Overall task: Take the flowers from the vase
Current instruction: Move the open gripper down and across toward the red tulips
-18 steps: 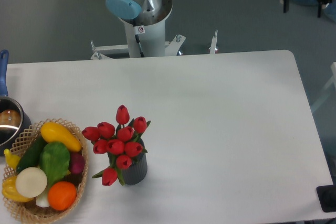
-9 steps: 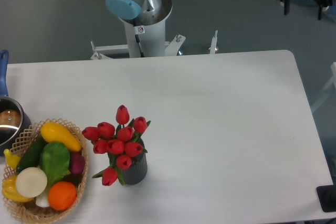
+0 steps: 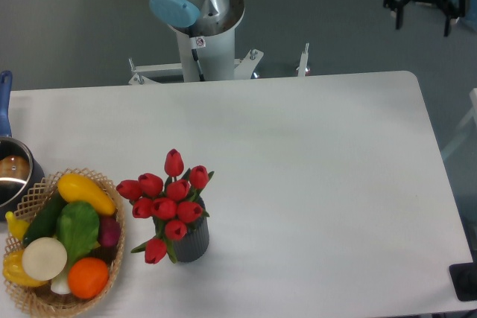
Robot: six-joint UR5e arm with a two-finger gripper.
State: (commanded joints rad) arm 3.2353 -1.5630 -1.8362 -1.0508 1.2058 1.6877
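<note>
A bunch of red tulips, the flowers [image 3: 168, 200], stands in a small dark grey ribbed vase [image 3: 194, 243] on the white table [image 3: 313, 169], near its front left. The blooms spread wider than the vase and one droops low at the left. My gripper [image 3: 422, 24] hangs far off at the top right, beyond the table's back right corner. It is open, with nothing between its black fingers [image 3: 396, 14].
A wicker basket [image 3: 112, 273] of colourful vegetables sits just left of the vase. A steel pot [image 3: 13, 175] with a blue handle is at the left edge. The arm's base [image 3: 200, 20] stands behind the table's back edge. A black object [image 3: 464, 282] is at the front right corner.
The gripper has shifted slightly left and down in the image. The flowers, vase and basket have not moved.
</note>
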